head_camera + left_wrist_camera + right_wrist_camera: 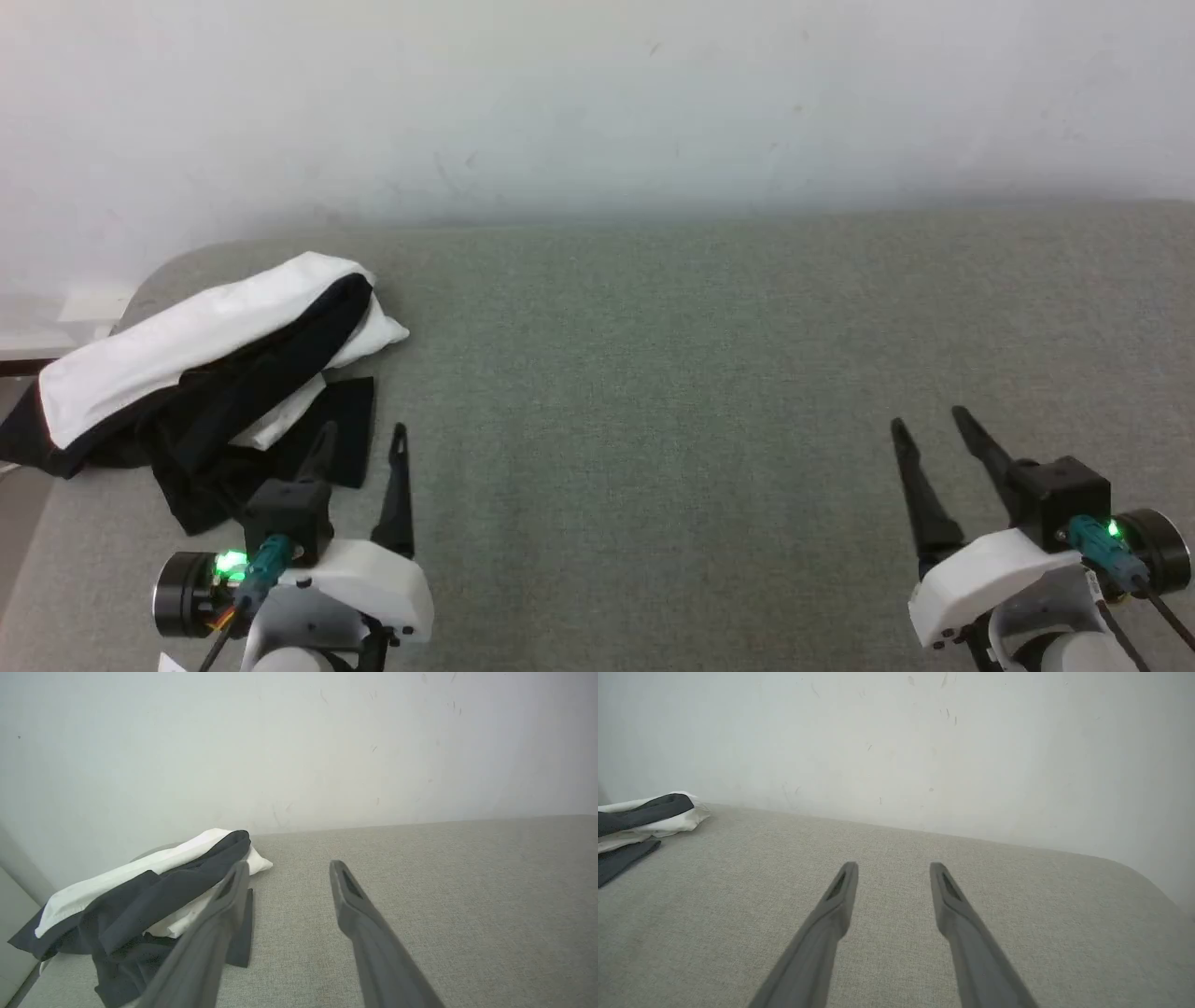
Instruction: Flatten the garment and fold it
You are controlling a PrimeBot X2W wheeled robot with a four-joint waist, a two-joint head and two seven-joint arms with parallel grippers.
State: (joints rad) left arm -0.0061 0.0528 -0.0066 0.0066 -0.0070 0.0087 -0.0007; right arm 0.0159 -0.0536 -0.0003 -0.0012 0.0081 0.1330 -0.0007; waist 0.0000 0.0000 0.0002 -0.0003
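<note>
**Item 1. Garment** (201, 373): a long-sleeved shirt in white and black. We find it bunched in a heap at the far left corner of the bench (653, 420), by the rounded edge. White cloth lies rolled over the top, and black cloth spills out beneath and toward us. None of it is spread flat, so we judge the flattening not yet begun.

**Item 2. Left end effector** (363, 431): jaws moderately apart, nothing between them. It sits just beside the heap, and its outer finger crosses the black edge in the head view. It does not touch the cloth. We read this placing as readiness. It is the nearer arm, and its fingers point toward the loose black edge, likely the easiest part to pinch.

**Item 3. Right end effector** (929, 420): jaws likewise parted to a middling width, and empty. It sits over bare bench, well apart from the garment. We take it to be idle, since the cloth probably lies beyond its easy reach until drawn toward the middle.

**Item 4. Wall** (597, 112): plain and pale, closing the bench's far side. The broad grey surface between the two arms offers room for spreading.
</note>
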